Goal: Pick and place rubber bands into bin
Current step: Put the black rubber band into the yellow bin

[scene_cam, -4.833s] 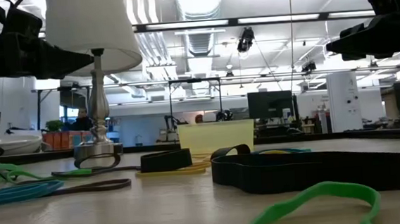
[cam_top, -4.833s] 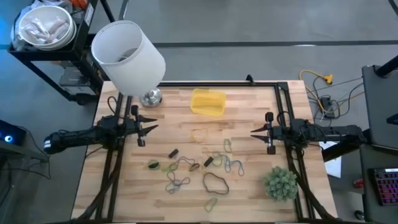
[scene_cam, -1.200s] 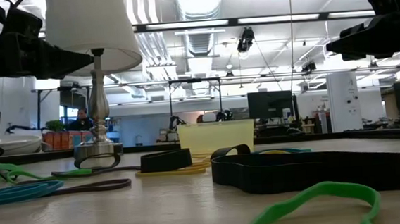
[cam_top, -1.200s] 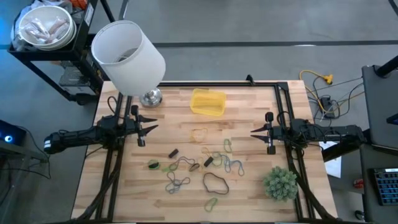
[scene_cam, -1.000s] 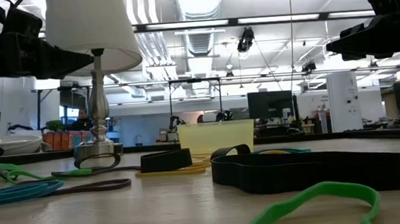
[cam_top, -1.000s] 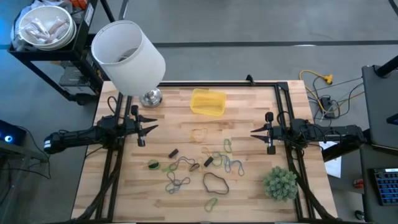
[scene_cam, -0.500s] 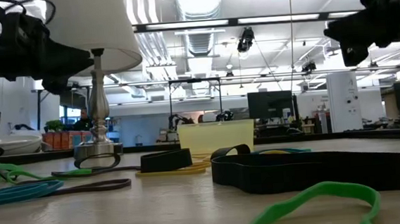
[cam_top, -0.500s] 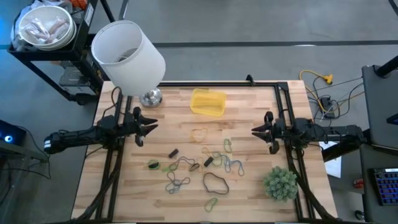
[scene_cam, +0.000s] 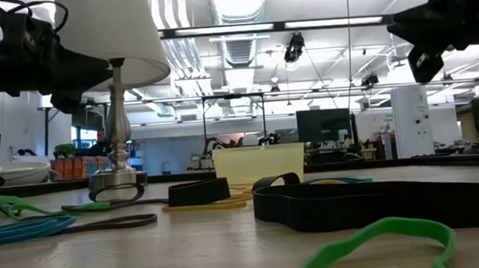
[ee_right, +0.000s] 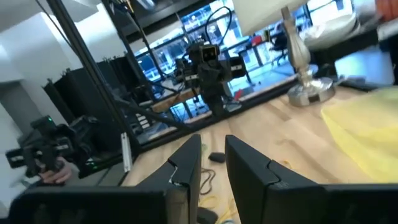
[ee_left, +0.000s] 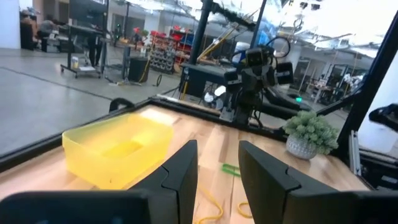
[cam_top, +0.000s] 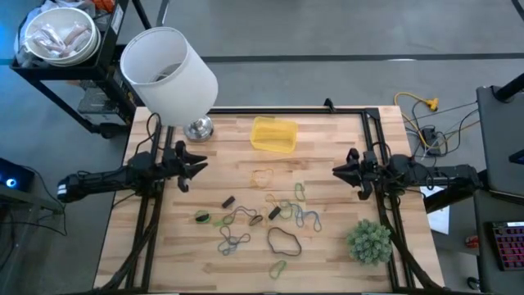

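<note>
The small translucent yellow plastic bin (cam_top: 273, 133) sits on the wooden tabletop (cam_top: 327, 147), just beside the silver lamp base (cam_top: 198, 129). Thin floppy rubber bands (cam_top: 270, 215) (black, green, tan, grey-blue) lie scattered nearer the front edge than the bin. The left tool (cam_top: 195, 164) hovers off the bin's left side, the right tool (cam_top: 337, 170) off its right; both have fingers slightly apart, holding nothing.

Both arms are matte black, slim and jointed, with thin black cables looping off them. Each gripper, left gripper (cam_top: 193, 165) and right gripper (cam_top: 337, 172), has two chunky, angular dark fingers (ee_left: 181, 176).
</note>
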